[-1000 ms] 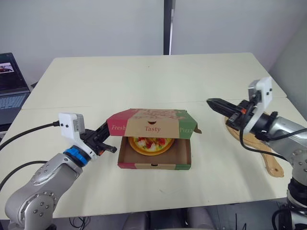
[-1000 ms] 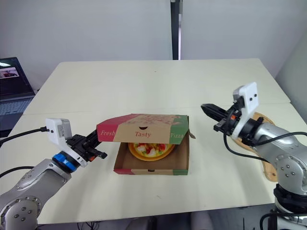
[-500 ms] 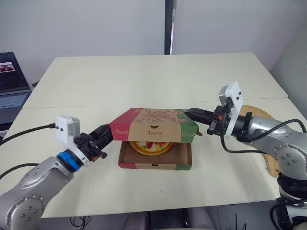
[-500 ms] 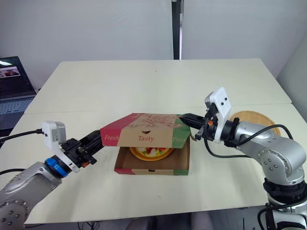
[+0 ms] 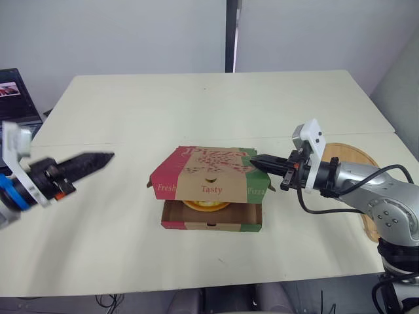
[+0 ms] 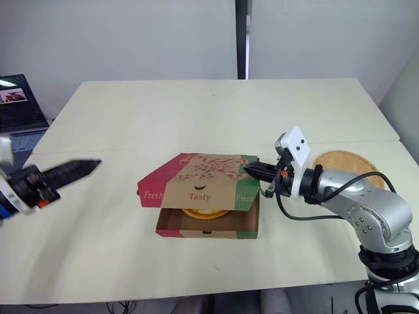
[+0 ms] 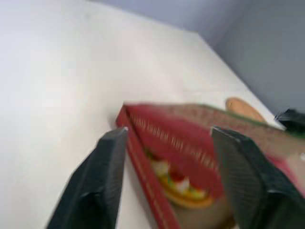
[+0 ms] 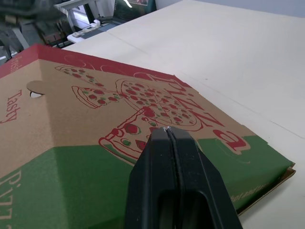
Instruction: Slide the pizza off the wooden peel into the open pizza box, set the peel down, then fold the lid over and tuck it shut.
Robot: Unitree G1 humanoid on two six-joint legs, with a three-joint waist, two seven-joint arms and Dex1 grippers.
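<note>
The pizza box [image 5: 211, 218] sits mid-table with its printed lid [image 5: 213, 169] folded down nearly flat, the "Tasty" front flap hanging over the front wall. A strip of pizza [image 5: 205, 205] shows through the gap under the flap. My right gripper [image 5: 254, 159] is shut, its tip [image 8: 167, 130] on the lid's right rear part. My left gripper [image 5: 108, 157] hovers far to the left of the box, well apart from it. In the left wrist view it [image 7: 169, 132] is open with nothing between its fingers. The round wooden peel [image 6: 340, 160] lies flat on the table behind my right arm.
A laptop [image 5: 13, 98] stands off the table's far left corner. The cream table [image 5: 196, 104] has a seam running across just behind the box. The peel lies near the right edge.
My left gripper has drawn back quickly to the left, away from the box's left side. The lid has sunk lower over the pizza. My right gripper has come in and down to the lid's right rear corner.
</note>
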